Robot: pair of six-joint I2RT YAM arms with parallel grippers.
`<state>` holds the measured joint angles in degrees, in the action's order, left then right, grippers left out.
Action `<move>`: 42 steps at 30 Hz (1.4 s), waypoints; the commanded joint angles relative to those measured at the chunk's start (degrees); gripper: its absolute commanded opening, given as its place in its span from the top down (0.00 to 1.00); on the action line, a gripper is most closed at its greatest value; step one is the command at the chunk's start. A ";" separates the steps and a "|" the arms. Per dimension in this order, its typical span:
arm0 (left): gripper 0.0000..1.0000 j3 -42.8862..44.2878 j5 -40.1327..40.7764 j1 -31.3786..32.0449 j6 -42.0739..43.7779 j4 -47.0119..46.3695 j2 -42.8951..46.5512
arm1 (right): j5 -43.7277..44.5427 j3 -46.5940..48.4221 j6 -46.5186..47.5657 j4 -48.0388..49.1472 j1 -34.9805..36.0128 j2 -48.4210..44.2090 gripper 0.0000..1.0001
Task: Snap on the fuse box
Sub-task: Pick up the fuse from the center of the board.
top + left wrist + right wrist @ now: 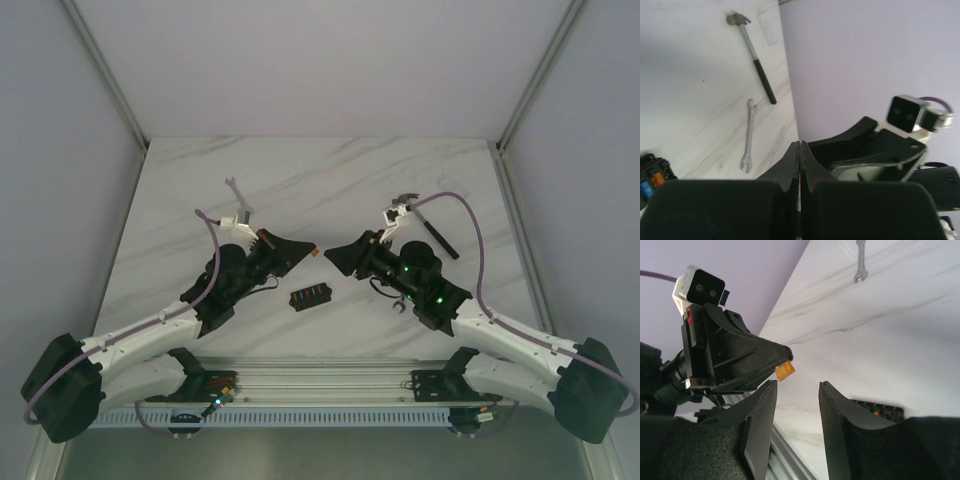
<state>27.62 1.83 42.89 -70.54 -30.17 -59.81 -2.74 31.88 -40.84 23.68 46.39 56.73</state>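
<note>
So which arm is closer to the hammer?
Right. The hammer lies just beside the right arm, past the right fingers; the left fingers sit farther off, over on the other side.

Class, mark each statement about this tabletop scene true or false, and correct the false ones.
1. The left gripper pinches a small orange piece. True.
2. The right gripper grips the hammer. False: its jaws stand open and empty; the hammer lies on the table.
3. The fuse box lies on the table, unheld. True.
4. The hammer rests on the fuse box. False: they lie well apart.
</note>
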 commanded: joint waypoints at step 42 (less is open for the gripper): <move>1.00 -4.18 2.87 2.63 -7.59 -20.28 2.39 | -7.19 -5.11 -15.12 31.89 0.10 5.21 0.83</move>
<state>23.90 3.73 45.39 -77.58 -47.18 -57.69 -8.78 26.92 -55.94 51.03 46.39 62.30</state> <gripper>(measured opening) 0.014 0.195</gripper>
